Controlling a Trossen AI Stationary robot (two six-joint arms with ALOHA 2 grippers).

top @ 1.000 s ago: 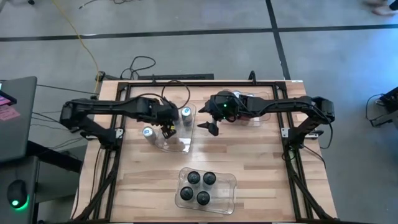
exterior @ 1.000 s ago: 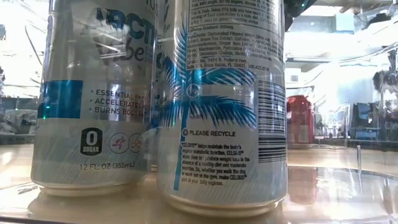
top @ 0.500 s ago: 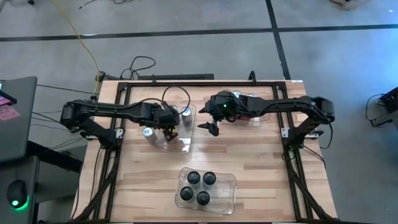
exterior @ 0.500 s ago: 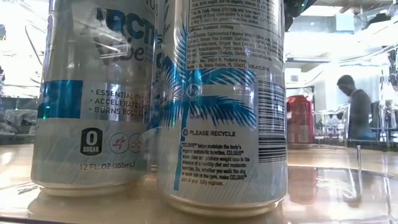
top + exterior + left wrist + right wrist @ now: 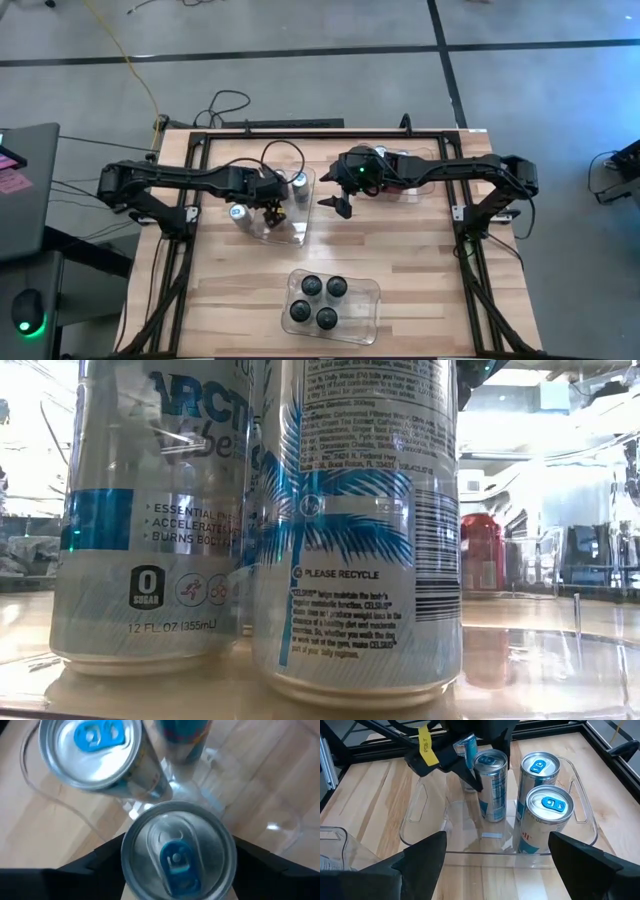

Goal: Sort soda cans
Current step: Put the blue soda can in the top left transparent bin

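High view: I see my left end effector (image 5: 270, 209), fingers apart, around a silver-blue metal can (image 5: 492, 785); sorting looks nearly done.

Evenly lit from overhead, with soft short shadows on the table (image 5: 400, 250). Blown-out backlight upper left and right at table height. Blurred can top (image 5: 178, 850) at close range.
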